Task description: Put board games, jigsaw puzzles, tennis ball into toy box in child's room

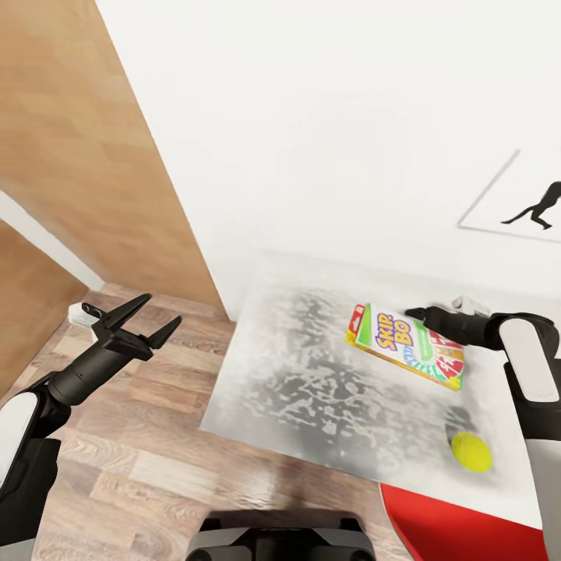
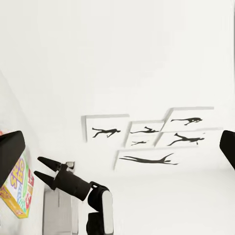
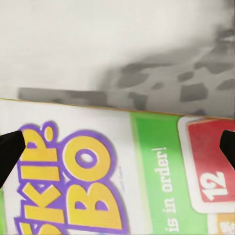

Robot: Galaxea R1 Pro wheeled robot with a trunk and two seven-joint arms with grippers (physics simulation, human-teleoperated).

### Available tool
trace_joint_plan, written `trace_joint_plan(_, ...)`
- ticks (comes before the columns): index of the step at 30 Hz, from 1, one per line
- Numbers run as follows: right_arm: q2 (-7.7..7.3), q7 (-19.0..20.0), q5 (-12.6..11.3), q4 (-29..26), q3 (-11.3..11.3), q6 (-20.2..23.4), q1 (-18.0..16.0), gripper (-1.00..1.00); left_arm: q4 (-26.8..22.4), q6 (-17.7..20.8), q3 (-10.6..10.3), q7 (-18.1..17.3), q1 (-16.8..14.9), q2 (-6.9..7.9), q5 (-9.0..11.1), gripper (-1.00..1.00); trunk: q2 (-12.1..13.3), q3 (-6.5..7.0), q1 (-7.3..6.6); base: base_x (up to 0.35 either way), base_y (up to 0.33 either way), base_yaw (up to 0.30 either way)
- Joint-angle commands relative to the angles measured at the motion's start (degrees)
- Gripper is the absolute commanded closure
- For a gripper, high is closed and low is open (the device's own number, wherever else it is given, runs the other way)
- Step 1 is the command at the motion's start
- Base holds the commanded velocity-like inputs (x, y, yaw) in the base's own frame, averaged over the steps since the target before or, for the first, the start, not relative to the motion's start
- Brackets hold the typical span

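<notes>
The light grey table with a mottled top lies below me. On it rests the white, green and red Skip-Bo board game (image 1: 405, 347), slightly tilted toward the table's right. The yellow-green tennis ball (image 1: 471, 452) sits in the near right corner. My right gripper (image 1: 417, 314) hovers open at the game's far edge; in the right wrist view its fingers (image 3: 11, 152) stand wide apart above the Skip-Bo lid (image 3: 147, 171). My left gripper (image 1: 164, 308) hangs open and holds nothing, over the floor left of the table.
A wood-panelled wall (image 1: 86, 156) and wooden floor (image 1: 148, 436) lie to the left. The white wall behind carries framed black silhouette pictures (image 1: 530, 206). A red flat object (image 1: 460, 530) shows at the near right. The left wrist view catches my right gripper (image 2: 45, 171) beside the Skip-Bo box (image 2: 17, 188).
</notes>
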Motion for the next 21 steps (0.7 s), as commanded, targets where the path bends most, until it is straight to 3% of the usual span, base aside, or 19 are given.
trace_joint_plan(1, -0.02, -0.6, -0.6, 0.0, 0.0, 0.2, 0.0, -1.00, 0.0, 0.2, 0.0, -0.5, 0.0, 0.00, -0.4, -1.00, -0.1, -0.07, 0.03, 0.003, 0.005, 0.101)
trace_joint_plan(17, -0.15, -0.6, -0.5, -0.1, -0.1, 0.2, 0.0, -1.00, 0.0, 0.2, 0.0, -0.5, 0.0, 0.00, -0.4, -1.00, -0.1, -0.07, 0.03, 0.001, 0.002, 0.035)
trace_joint_plan(21, -0.95, -0.6, -0.5, -0.4, -0.7, 0.2, 0.0, -1.00, 0.0, 0.2, 0.0, -0.5, 0.0, 0.00, -0.4, -1.00, -0.1, -0.07, 0.03, 0.000, 0.000, 0.006)
